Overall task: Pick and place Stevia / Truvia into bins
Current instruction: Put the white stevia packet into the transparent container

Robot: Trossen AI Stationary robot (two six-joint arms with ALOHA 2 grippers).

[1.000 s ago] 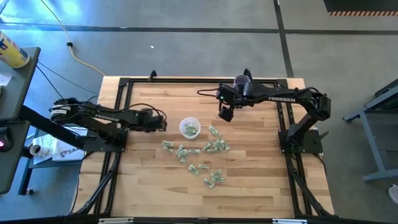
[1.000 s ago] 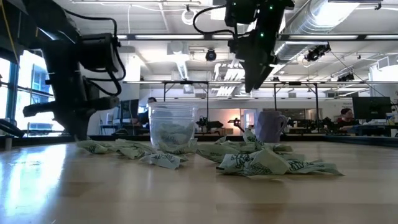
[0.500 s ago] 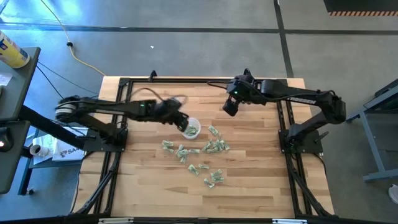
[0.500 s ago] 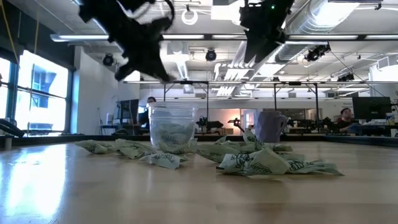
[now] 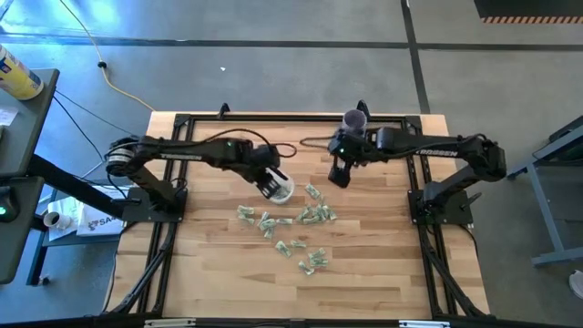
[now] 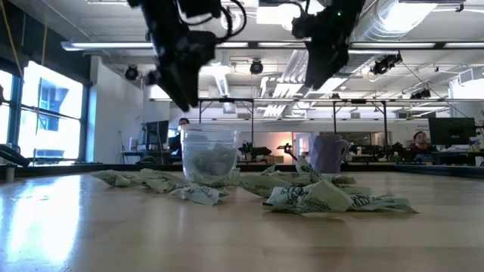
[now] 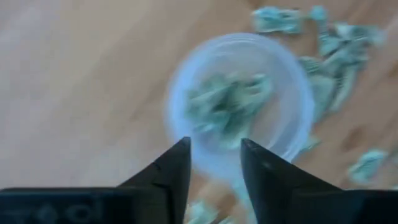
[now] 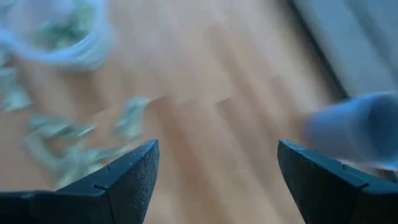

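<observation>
The round translucent cup [image 5: 282,190] stands on the wooden table with green-and-white Stevia packets [image 7: 230,102] inside it. More crumpled packets [image 5: 293,228] lie loose on the table to the near and right sides of the cup. My left gripper [image 7: 214,143] hangs open just above the cup's left rim [image 6: 198,130], pointing steeply down, with nothing between its fingers. My right gripper [image 5: 339,175] hovers open, high above the table to the cup's right, and holds nothing.
A purple mug [image 5: 353,119] stands at the table's far edge, behind my right gripper. The black frame rails [image 5: 178,146] run along the table's left, right and far sides. Bare wood [image 5: 209,273] lies toward the near edge.
My left gripper has risen from low over the table at the cup's left, swung toward the cup while rolling about its own axis, and now hangs over the cup's left rim. My right gripper has drifted slightly toward the near edge. The cup and the loose packets have stayed put.
</observation>
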